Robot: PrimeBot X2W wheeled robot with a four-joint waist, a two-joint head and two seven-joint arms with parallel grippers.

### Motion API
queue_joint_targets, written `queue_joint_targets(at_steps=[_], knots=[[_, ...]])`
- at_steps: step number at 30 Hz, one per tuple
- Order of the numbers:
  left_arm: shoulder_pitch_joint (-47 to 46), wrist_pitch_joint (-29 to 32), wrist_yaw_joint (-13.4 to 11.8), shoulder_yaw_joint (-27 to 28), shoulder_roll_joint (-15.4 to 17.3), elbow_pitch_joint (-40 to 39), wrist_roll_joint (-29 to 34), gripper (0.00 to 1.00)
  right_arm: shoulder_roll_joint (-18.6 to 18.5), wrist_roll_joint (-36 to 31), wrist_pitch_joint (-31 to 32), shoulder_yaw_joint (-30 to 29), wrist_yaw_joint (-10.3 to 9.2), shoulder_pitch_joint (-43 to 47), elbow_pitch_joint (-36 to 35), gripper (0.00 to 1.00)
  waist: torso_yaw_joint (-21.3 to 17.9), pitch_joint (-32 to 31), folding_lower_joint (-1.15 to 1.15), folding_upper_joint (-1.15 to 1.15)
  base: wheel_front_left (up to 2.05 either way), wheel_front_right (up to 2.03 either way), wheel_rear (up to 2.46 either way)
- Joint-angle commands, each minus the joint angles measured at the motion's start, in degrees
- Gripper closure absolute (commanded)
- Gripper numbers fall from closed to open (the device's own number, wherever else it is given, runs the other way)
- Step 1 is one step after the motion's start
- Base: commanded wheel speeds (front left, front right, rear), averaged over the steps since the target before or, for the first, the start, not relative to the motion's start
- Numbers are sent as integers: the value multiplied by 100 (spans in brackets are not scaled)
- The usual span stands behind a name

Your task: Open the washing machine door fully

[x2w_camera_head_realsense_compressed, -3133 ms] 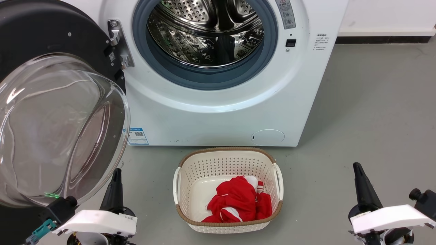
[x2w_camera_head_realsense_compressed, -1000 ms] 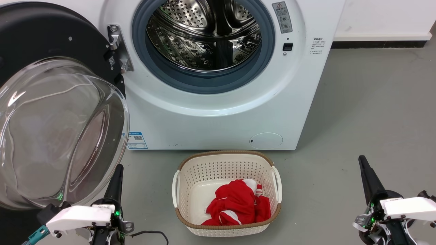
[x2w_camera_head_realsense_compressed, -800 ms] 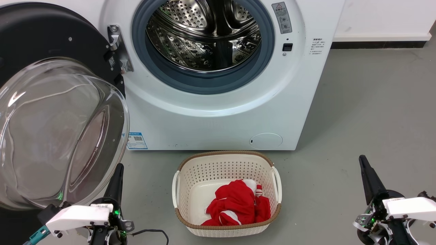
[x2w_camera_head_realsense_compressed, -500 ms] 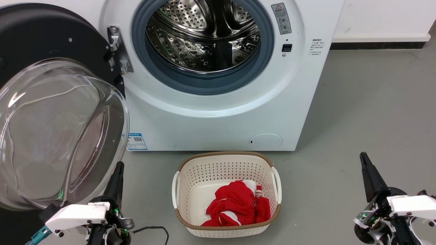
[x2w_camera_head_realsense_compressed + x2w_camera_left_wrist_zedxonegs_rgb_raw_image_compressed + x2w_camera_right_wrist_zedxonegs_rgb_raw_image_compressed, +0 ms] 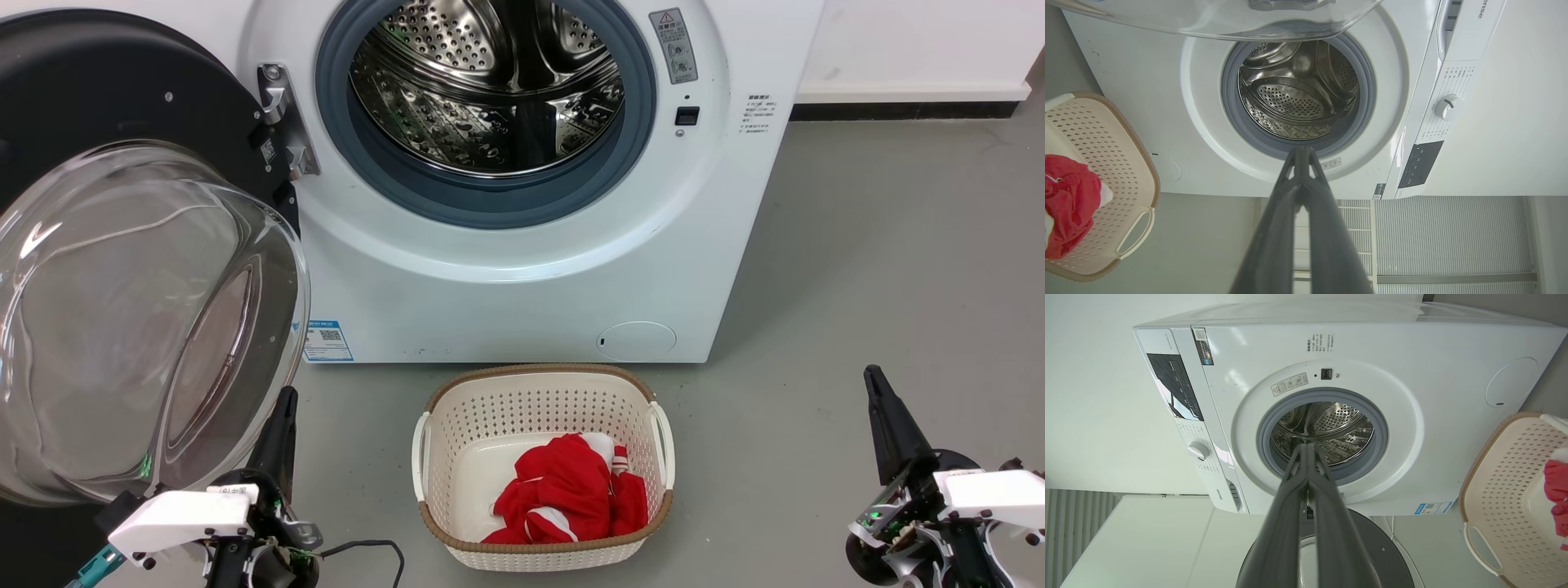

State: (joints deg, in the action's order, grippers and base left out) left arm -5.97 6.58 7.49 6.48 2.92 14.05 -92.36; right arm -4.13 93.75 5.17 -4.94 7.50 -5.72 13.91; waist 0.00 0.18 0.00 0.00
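**Asker:** Where is the washing machine door (image 5: 98, 90) sitting?

**Me:** It is hanging wide open on its hinge (image 5: 282, 114), off to my left of the drum opening (image 5: 490, 90). Its clear glass bowl (image 5: 122, 327) is bulging out toward me.

**Asker:** And your claws?

**Me:** I am holding my left gripper (image 5: 286, 398) low, near the bowl's lower rim. Its two fingers are pressing flat together and gripping nothing. In my left wrist view the bowl is showing along the top edge, apart from my fingertips. My right gripper (image 5: 872, 374) is hovering over the grey floor (image 5: 882, 245) on my right, well apart from the washer (image 5: 506, 310). It is pinching closed too, and it is empty.

**Asker:** Anything between them?

**Me:** A cream basket (image 5: 543, 390) is standing in front of the washer, and a red cloth (image 5: 571, 490) is lying inside it.
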Motion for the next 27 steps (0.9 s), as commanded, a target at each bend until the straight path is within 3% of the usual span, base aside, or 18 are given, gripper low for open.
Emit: queue_joint_targets(at_steps=[1, 27], knots=[[-49, 15, 0, 18, -8, 8, -9, 100, 18, -10, 36, -10, -2, -70, 11, 100, 0, 0, 0, 0, 0, 0, 0], [-48, 14, 0, 16, -7, 7, -10, 100, 46, -53, 65, -58, -2, -73, 14, 100, 0, 0, 0, 0, 0, 0, 0]])
